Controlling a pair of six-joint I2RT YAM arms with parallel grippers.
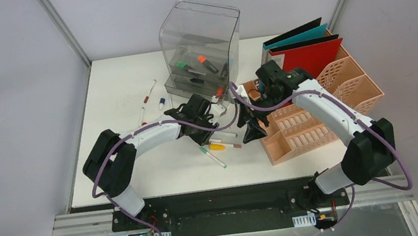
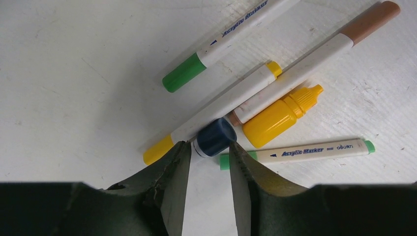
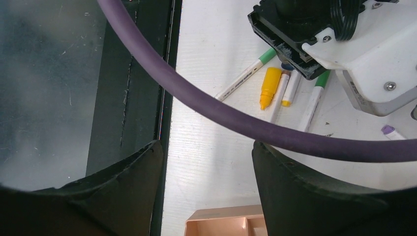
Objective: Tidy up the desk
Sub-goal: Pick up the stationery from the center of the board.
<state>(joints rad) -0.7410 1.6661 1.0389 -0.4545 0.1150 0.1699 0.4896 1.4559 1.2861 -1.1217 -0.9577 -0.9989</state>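
White desk fills the grey-walled booth. At its middle the left gripper straddles a blue-capped pen, apparently to lift it from the loose pile. A yellow bottle and a yellow-ended marker touch the pen and crowd the pick. The right gripper hangs spread and empty beside the peach rack. A clear drawer box stands behind.

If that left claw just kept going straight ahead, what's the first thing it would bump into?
The left gripper would first meet the dark blue marker cap, right at its tips. The yellow-capped marker lies just behind, though depth is unclear.
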